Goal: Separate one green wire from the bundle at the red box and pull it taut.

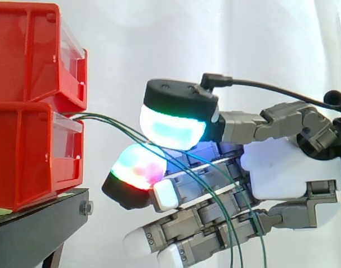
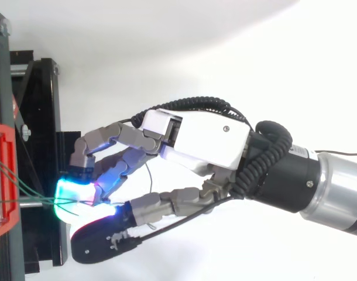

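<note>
**Operator:** Where are the wires, and do I have one?

**Spotter:** The green wires (image 1: 119,124) leave the clear drawer (image 1: 70,142) of the lower red bin (image 1: 25,156). They run to your hand (image 1: 282,167) and then droop over its knuckles and out of view below. Your thumb pad (image 1: 173,127) is closed down against one glowing finger pad (image 1: 138,167), pinching wire right where the strands converge. That makes sense, since close to the bin the bundle fans out least. The remaining fingers (image 1: 187,231) lie straight underneath, out of the way.

**Operator:** One strand or several?

**Spotter:** From the side I count about three strands entering the pinch, and from above they meet at the pads. I can't tell how many are actually clamped, so treat the separation as unproven.

**Operator:** Why so near the bin?

**Spotter:** Probably for room to draw back. The bin sits on the black stand (image 1: 36,229), so you'd be pulling against a fixed end. The run from drawer to pads has a slight curve, so it isn't taut yet.
</note>
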Available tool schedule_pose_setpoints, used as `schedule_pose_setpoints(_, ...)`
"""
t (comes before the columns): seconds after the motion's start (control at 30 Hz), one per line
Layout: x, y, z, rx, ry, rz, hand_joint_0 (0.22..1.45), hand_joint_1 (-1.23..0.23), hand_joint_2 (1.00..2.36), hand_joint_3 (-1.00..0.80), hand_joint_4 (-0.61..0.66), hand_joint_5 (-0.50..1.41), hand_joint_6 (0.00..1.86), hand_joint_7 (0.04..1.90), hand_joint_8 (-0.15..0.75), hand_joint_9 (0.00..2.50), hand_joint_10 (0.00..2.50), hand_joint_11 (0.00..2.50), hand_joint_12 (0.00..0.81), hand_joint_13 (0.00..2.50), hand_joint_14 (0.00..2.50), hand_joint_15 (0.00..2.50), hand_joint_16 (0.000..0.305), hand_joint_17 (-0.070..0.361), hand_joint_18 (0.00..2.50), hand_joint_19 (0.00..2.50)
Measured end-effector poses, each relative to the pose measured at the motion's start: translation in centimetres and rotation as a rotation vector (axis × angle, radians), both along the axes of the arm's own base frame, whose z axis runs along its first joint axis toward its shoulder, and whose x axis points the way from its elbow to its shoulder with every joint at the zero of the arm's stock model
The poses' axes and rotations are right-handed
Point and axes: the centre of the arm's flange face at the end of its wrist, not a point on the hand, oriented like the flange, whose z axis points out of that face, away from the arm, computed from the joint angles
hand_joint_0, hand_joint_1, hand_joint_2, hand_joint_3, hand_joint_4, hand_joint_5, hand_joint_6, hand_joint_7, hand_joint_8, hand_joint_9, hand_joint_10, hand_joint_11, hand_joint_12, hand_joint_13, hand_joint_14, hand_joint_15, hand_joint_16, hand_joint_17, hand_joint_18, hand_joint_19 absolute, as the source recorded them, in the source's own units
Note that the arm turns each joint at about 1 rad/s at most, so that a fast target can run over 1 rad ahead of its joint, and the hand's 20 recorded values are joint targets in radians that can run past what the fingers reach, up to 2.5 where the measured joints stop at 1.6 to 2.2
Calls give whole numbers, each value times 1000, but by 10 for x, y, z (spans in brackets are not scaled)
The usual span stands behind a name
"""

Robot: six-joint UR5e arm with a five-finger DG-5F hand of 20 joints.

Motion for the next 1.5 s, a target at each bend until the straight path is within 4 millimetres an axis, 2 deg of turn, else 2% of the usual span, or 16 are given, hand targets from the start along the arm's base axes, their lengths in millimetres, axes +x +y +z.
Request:
schedule_pose_setpoints(0.17, -2, -2, 9, -1, -1, -2, 600, -607, 1007, -408, 140, -159, 891, 1097, 274, 1030, 18, 725, 363, 713, 13, 333, 49, 111, 653, 388)
schedule_pose_setpoints(0.37, -5, -4, 17, -3, 2, -3, 598, -705, 1017, -237, 102, -161, 907, 1118, 279, 1021, 20, 746, 364, 716, 12, 329, 49, 110, 656, 394)
schedule_pose_setpoints(0.53, -5, -5, 19, -5, 2, -4, 625, -762, 1019, -196, 40, -162, 918, 1129, 281, 1013, 20, 753, 365, 718, 13, 333, 49, 110, 661, 386)
schedule_pose_setpoints(0.63, -5, -5, 19, -5, 2, -5, 650, -820, 1019, -229, 17, -172, 923, 1119, 274, 997, 20, 751, 363, 717, 13, 334, 49, 111, 667, 374)
schedule_pose_setpoints(0.77, -5, -5, 20, -5, 1, -5, 655, -814, 1004, -461, 108, -173, 911, 1067, 263, 986, 20, 739, 358, 711, 14, 330, 49, 110, 670, 382)
schedule_pose_setpoints(0.97, -5, -6, 20, -5, 1, -6, 571, -626, 1000, -500, 135, -158, 898, 1089, 272, 1036, 20, 730, 363, 727, 12, 327, 49, 111, 689, 407)
schedule_pose_setpoints(1.07, -5, -6, 20, -6, 2, -6, 590, -561, 1003, -471, 126, -155, 893, 1103, 272, 1043, 18, 718, 362, 730, 13, 330, 48, 109, 687, 417)
schedule_pose_setpoints(1.27, -5, -6, 20, -6, 2, -6, 604, -700, 1016, -277, 119, -162, 900, 1130, 277, 1013, 20, 730, 367, 728, 13, 342, 49, 110, 686, 417)
schedule_pose_setpoints(1.5, -5, -6, 20, -6, 3, -6, 641, -820, 1016, -239, 35, -177, 915, 1135, 268, 965, 21, 742, 362, 711, 13, 330, 49, 110, 684, 395)
